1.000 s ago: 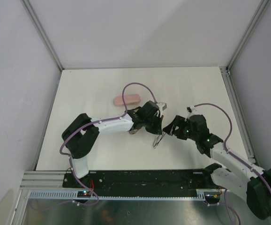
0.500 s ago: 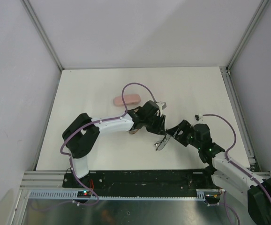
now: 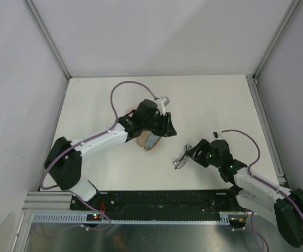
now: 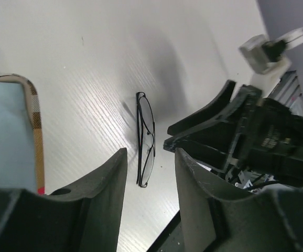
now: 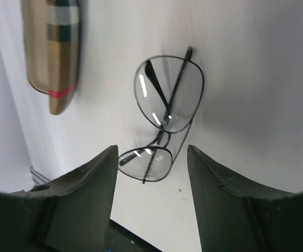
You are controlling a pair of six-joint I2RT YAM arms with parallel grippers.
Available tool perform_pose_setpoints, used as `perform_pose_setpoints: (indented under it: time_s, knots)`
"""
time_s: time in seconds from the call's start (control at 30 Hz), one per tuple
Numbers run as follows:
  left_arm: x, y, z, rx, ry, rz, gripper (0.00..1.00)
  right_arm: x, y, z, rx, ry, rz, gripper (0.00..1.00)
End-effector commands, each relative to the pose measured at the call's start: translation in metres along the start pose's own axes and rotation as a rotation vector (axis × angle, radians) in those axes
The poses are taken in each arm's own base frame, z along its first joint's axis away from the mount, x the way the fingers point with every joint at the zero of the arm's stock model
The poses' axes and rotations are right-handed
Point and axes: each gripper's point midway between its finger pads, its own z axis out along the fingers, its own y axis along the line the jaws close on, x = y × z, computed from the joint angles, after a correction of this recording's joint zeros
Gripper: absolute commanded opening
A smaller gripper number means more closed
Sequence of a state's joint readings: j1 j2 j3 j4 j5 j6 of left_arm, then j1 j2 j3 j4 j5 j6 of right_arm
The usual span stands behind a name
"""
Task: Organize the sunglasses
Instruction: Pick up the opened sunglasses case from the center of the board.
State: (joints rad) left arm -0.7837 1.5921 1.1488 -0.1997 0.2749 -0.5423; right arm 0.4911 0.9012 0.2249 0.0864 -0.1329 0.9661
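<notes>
Well, sunglasses (image 5: 164,113): thin dark wire frame, rounded clear lenses

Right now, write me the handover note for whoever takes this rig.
Left gripper: open, empty, by the case.
Right gripper: open, empty, aimed at the glasses.
Glasses: one wire pair lies on the table between the two grippers, apart from the case.
Done: nothing visibly put away.
Left: pick up the glasses and, probably, put them in the case.
</notes>
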Motion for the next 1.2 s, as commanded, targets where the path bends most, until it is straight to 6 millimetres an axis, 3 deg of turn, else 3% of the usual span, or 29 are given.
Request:
perform_pose_setpoints:
  time_s: [0.0, 0.1, 0.23, 0.43, 0.77, 0.93, 1.07, 1.17]
  knots:
    - [-0.023, -0.006, -0.039, 0.046, -0.100, 0.011, 0.47, 0.000, 0.003, 0.007, 0.044, -0.013, -0.018, 0.58]
    - [-0.034, 0.014, -0.062, 0.010, -0.165, -0.014, 0.47, 0.006, 0.001, 0.014, 0.080, 0.000, -0.026, 0.54]
    - [-0.044, 0.060, -0.092, -0.088, -0.247, -0.080, 0.47, 0.011, -0.003, 0.022, 0.121, 0.015, -0.035, 0.49]
    - [-0.035, 0.101, -0.116, -0.181, -0.297, -0.135, 0.47, 0.009, -0.012, 0.032, 0.202, 0.006, -0.040, 0.44]
    - [-0.015, 0.158, -0.116, -0.357, -0.291, -0.202, 0.52, 0.000, -0.005, 0.045, 0.222, -0.007, -0.049, 0.34]
    - [-0.005, 0.176, -0.111, -0.414, -0.292, -0.218, 0.55, -0.006, -0.004, 0.048, 0.217, -0.018, -0.052, 0.29]
    - [-0.005, 0.181, -0.106, -0.424, -0.289, -0.225, 0.55, -0.004, -0.006, 0.054, 0.234, 0.010, -0.058, 0.39]
    - [-0.007, 0.184, -0.105, -0.434, -0.302, -0.222, 0.58, -0.006, -0.003, 0.056, 0.233, 0.014, -0.070, 0.41]
